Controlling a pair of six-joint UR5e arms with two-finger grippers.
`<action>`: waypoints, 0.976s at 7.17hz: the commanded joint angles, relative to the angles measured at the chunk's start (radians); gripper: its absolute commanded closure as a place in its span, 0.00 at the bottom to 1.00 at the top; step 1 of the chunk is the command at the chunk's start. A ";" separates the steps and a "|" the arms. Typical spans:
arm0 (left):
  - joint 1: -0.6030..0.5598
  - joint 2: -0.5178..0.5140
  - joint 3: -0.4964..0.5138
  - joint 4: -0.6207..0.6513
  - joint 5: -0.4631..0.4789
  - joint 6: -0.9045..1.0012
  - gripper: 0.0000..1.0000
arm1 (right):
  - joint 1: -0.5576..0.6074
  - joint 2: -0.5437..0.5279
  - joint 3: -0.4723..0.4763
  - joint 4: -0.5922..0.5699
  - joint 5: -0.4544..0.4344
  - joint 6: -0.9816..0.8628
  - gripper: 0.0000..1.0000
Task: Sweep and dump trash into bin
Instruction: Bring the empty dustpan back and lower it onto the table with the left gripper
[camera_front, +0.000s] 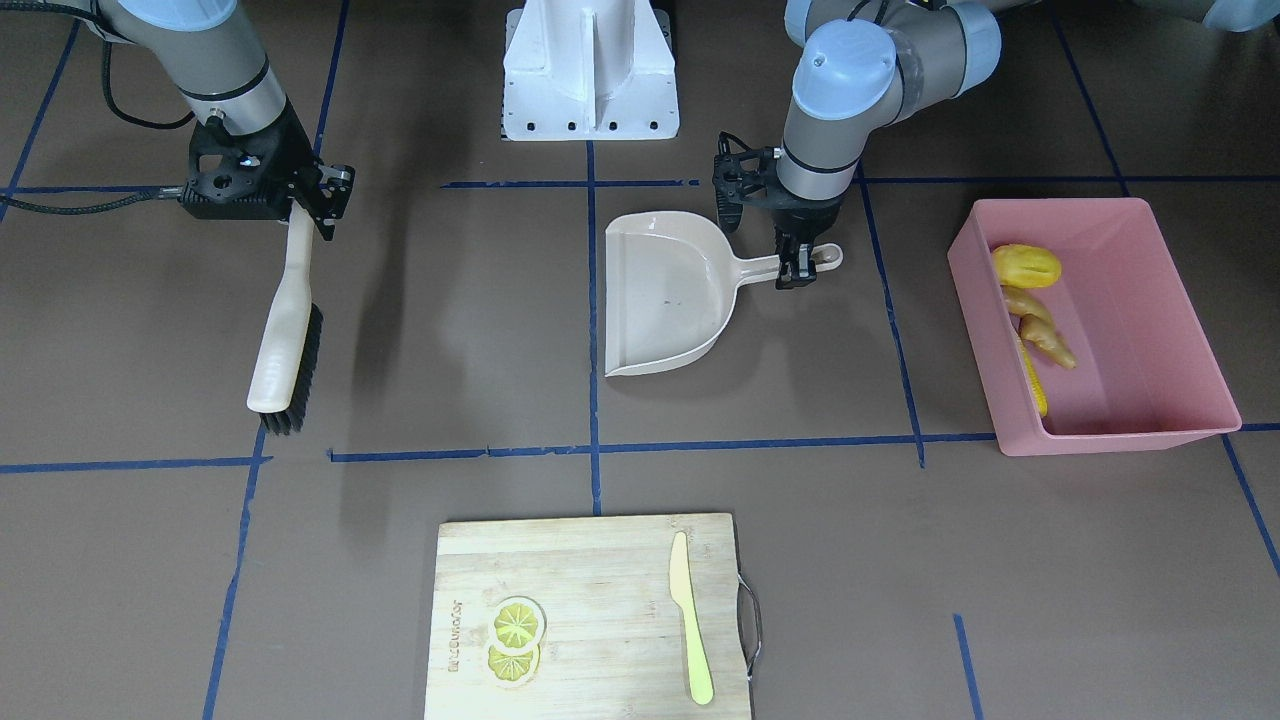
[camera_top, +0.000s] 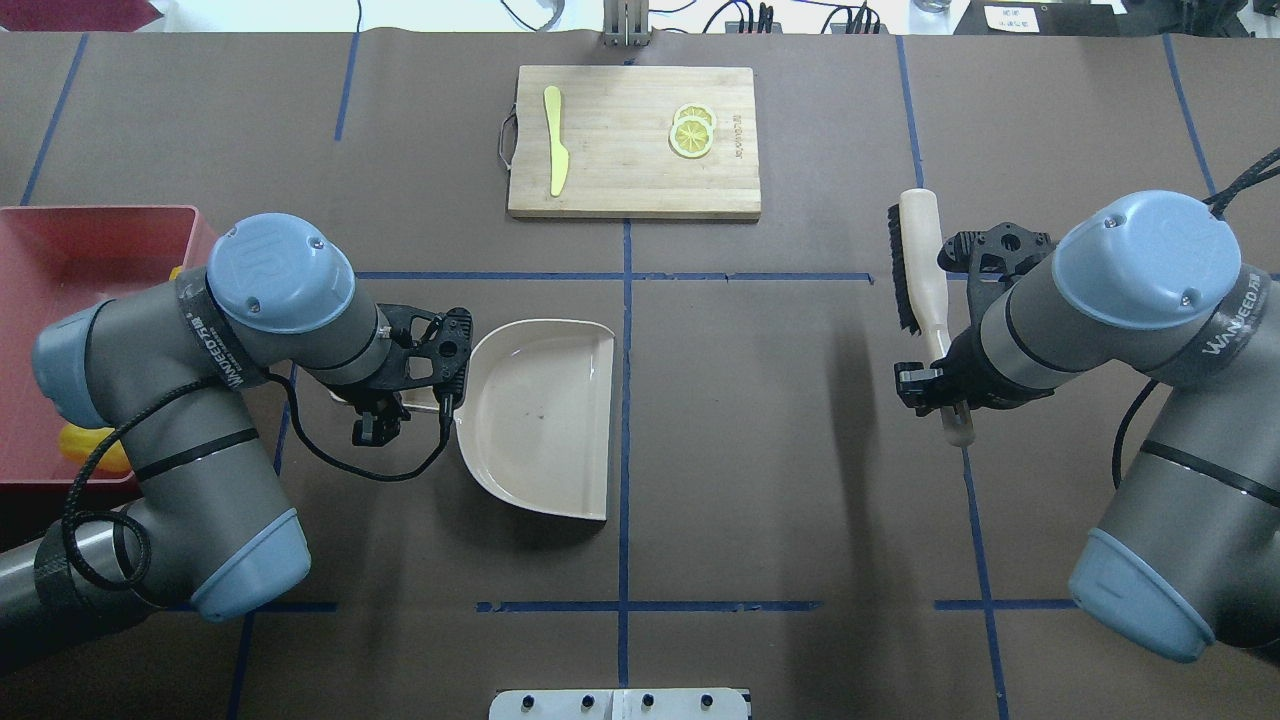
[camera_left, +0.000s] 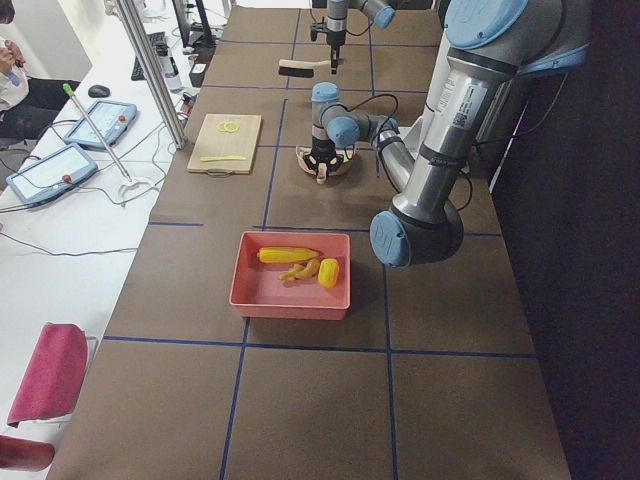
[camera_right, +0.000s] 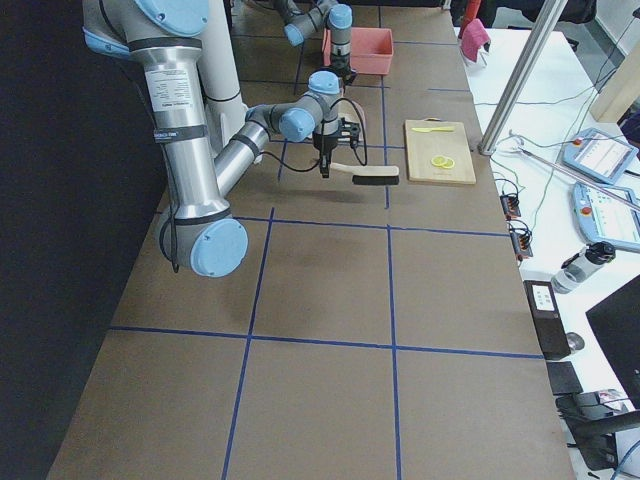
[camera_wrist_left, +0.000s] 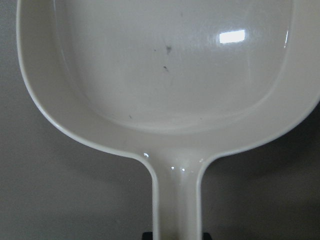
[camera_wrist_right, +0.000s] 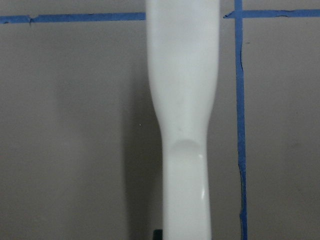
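Observation:
The pink bin (camera_front: 1150, 432) stands at my left end of the table. In it lie the yellow potato-like lump (camera_front: 1027, 266), the tan ginger root (camera_front: 1040, 328) and the corn cob (camera_front: 1033, 380); they also show in the exterior left view (camera_left: 300, 266). My left gripper (camera_front: 797, 262) is shut on the handle of the beige dustpan (camera_front: 665, 300), which lies empty on the table (camera_wrist_left: 170, 75). My right gripper (camera_front: 300, 215) is shut on the handle of a brush (camera_front: 285, 340), held a little above the table, bristles sideways (camera_top: 920, 260).
A wooden cutting board (camera_front: 590, 610) lies at the far middle edge with a pale yellow-green knife (camera_front: 690, 620) and two lemon slices (camera_front: 517, 640). The robot's white base (camera_front: 590, 70) stands between the arms. Blue tape lines cross the brown table.

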 joint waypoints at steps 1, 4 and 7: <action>0.000 -0.001 -0.001 0.000 0.013 -0.004 0.38 | 0.000 0.000 0.000 0.000 0.000 0.000 1.00; -0.011 0.012 -0.042 0.003 0.016 -0.001 0.00 | 0.005 -0.007 0.002 0.000 0.002 -0.011 1.00; -0.081 0.126 -0.170 0.003 0.015 -0.001 0.00 | 0.038 -0.081 0.008 0.011 0.006 -0.103 1.00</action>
